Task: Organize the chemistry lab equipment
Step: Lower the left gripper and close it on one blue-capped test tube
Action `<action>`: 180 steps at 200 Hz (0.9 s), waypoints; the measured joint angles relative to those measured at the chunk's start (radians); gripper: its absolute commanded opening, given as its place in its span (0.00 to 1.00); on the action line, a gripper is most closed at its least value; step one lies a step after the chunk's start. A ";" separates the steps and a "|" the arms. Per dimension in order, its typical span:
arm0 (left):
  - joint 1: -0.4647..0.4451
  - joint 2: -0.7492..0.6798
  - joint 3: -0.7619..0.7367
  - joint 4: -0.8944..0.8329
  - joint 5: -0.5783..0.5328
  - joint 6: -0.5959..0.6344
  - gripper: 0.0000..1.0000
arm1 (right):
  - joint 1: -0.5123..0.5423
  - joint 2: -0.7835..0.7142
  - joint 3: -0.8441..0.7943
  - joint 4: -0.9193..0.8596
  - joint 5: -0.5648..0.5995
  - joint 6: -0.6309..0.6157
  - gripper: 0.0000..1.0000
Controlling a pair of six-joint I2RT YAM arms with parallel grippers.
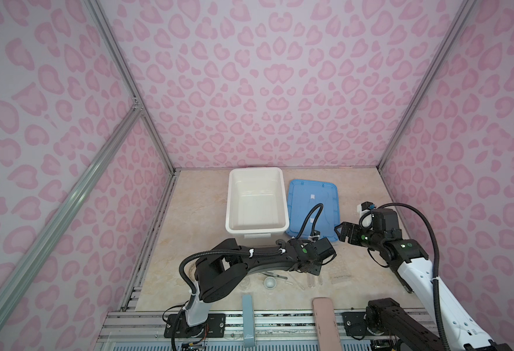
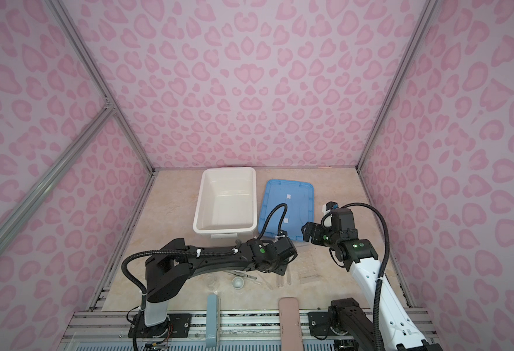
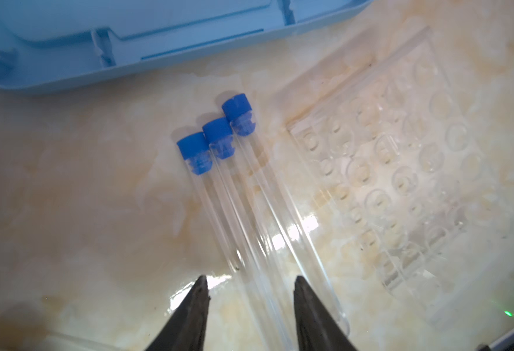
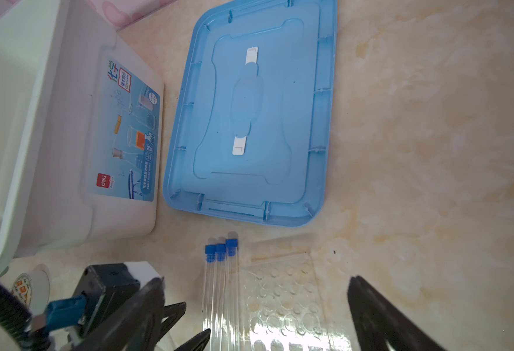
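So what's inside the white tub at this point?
In both top views the white tub looks empty: a bare white floor with only faint glints. The inner face of its near wall is hidden behind the rim, and any clear glassware lying inside would be hard to make out.

A robot-recording booth rather than a working lab — 3 pink spotted walls (image 1: 265, 91) framed in aluminium extrusion (image 1: 125, 70) enclose a marble-look tabletop (image 1: 195, 218). The left arm (image 1: 249, 261) and right arm (image 1: 414, 267) stand on a slotted rail (image 1: 280, 322). Blue-capped tubes (image 3: 219, 138) and a white tub (image 1: 257, 202) with a glassware label (image 4: 125, 130) are among the lab-like things here.
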 measured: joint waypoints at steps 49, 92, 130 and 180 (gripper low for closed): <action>0.019 0.022 0.014 -0.025 0.000 -0.001 0.39 | 0.000 -0.007 -0.016 0.012 0.002 0.001 0.95; 0.030 0.033 0.009 -0.026 0.004 0.011 0.38 | 0.000 -0.019 -0.023 0.020 0.004 0.001 0.95; 0.026 0.049 0.013 -0.036 0.014 0.012 0.37 | 0.000 -0.023 -0.029 0.026 0.011 0.000 0.95; 0.027 0.059 0.014 -0.051 0.014 0.011 0.33 | 0.000 -0.024 -0.033 0.036 0.011 0.000 0.95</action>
